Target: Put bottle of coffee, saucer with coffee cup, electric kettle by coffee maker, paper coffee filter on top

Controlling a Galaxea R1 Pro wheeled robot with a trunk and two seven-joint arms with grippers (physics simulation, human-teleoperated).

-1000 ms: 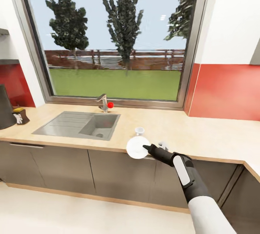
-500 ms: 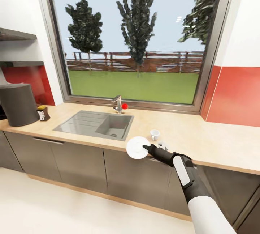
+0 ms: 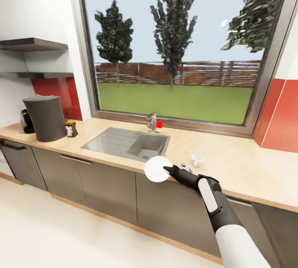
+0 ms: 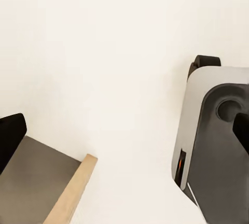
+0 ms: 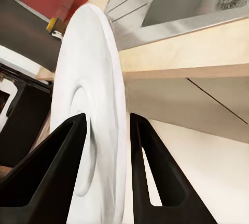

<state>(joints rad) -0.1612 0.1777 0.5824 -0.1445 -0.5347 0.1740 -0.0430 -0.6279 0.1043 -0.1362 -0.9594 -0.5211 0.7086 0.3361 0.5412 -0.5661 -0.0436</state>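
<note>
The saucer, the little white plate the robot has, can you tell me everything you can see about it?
The saucer is a small, round, plain white plate that looks smooth like china, with a shallow ring in its middle. It is held up on its edge rather than lying flat, in front of the kitchen countertop edge near the sink. The right gripper pinches its rim, one black finger on each face. Nothing sits on it; the coffee cup stands apart on the counter.
</note>
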